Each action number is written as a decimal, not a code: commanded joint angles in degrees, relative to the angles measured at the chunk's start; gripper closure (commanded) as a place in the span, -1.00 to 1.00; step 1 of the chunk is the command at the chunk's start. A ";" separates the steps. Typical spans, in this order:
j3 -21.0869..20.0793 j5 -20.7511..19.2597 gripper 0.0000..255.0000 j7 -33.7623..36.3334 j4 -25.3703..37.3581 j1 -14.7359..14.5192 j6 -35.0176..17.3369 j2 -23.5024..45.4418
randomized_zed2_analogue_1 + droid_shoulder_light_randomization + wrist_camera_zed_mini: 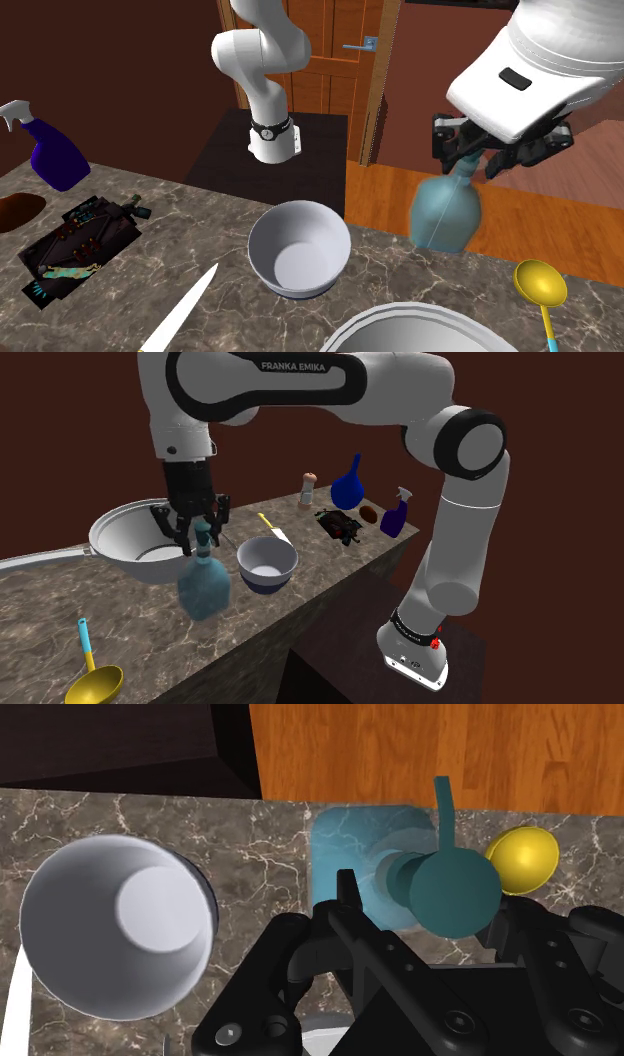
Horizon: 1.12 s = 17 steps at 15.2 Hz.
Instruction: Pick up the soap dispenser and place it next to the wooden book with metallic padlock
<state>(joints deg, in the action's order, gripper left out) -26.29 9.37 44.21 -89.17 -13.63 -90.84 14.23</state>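
The soap dispenser [204, 584] is a see-through blue bottle with a teal pump top. It stands upright near the counter's front edge, and I cannot tell whether its base touches the marble. My black gripper [200, 539] comes straight down over it, shut on the pump neck. In the second exterior view the soap dispenser [446, 211] hangs under the gripper [476, 160]. From the wrist, the pump head [454, 891] sits between the fingers [346, 896]. The book [339, 524] lies flat and dark, with a padlock [134, 210] at its corner, far along the counter.
A small white bowl [267, 563] stands right beside the dispenser, and a large white bowl [125, 539] sits behind it. A knife [275, 533] lies between the small bowl and the book. A yellow ladle [93, 681] lies near the front. A blue spray bottle [395, 514], vase [348, 485] and shaker [307, 490] surround the book.
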 commanded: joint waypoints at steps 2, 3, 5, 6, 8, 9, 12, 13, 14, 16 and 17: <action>-0.06 -0.01 1.00 0.51 2.46 -0.06 2.37 0.05; -0.09 -0.02 1.00 0.69 3.30 -0.10 3.13 0.10; -0.13 -0.07 1.00 1.07 5.03 -0.18 4.67 0.26; -0.16 -0.10 1.00 1.26 5.93 -0.23 5.45 0.37; -0.21 -0.17 1.00 1.67 7.81 -0.34 7.03 0.63; -0.24 -0.22 1.00 1.89 8.78 -0.41 7.83 0.80; -0.33 -0.39 1.00 2.58 11.89 -0.66 10.28 1.40; -0.36 -0.46 1.00 2.82 12.98 -0.76 11.12 1.65; -0.40 -0.54 1.00 3.07 14.11 -0.87 11.97 1.91; -0.47 -0.72 1.00 3.60 16.49 -1.13 13.71 2.53; -0.51 -0.83 1.00 3.88 17.74 -1.27 14.60 2.87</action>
<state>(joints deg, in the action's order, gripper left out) -26.80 8.66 47.91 -72.94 -14.84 -77.41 16.74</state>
